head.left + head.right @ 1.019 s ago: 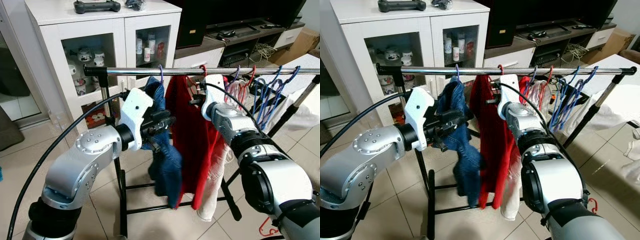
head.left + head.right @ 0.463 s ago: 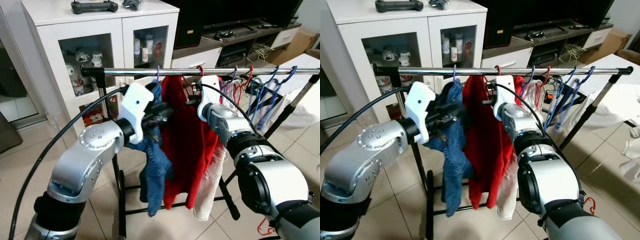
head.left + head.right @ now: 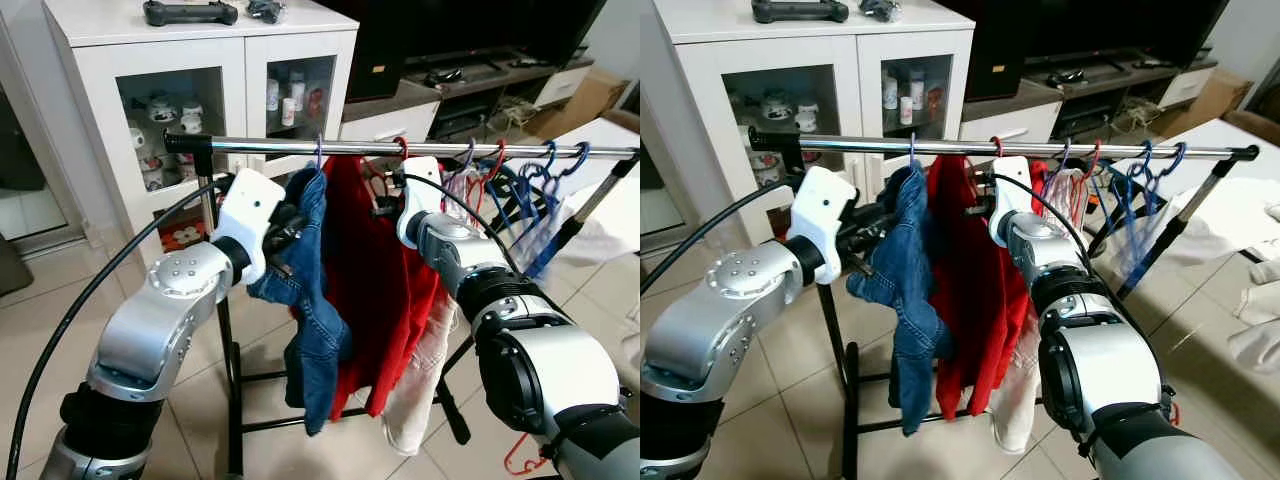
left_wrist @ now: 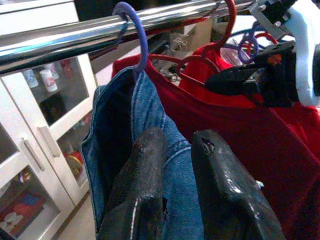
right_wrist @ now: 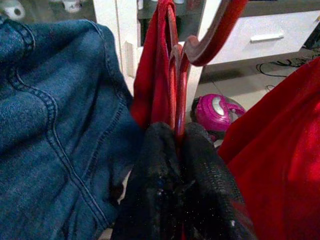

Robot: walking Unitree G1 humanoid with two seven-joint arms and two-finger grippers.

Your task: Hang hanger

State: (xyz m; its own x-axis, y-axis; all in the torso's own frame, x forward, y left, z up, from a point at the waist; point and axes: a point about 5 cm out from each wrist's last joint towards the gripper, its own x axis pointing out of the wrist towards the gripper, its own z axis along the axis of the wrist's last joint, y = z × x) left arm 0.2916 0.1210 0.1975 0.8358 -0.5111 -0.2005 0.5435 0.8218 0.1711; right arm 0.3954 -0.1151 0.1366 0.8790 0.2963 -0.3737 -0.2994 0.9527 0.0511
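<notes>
Head view: chrome rail (image 3: 400, 147); purple hanger (image 3: 319, 150) hooked over rail, denim jeans (image 3: 310, 290) draped beneath, red shirt (image 3: 385, 290) beside.
Left wrist: left gripper (image 4: 175, 145) fingers parted, against denim.
Right wrist: right gripper (image 5: 175, 135) fingers pinching red hanger (image 5: 210, 40).

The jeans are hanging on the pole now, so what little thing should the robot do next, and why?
Probably draw the left gripper back from the blue denim jeans. Their purple hanger hook already sits over the shiny metal rail, and the fingers stand apart, so nothing more needs holding there.
</notes>
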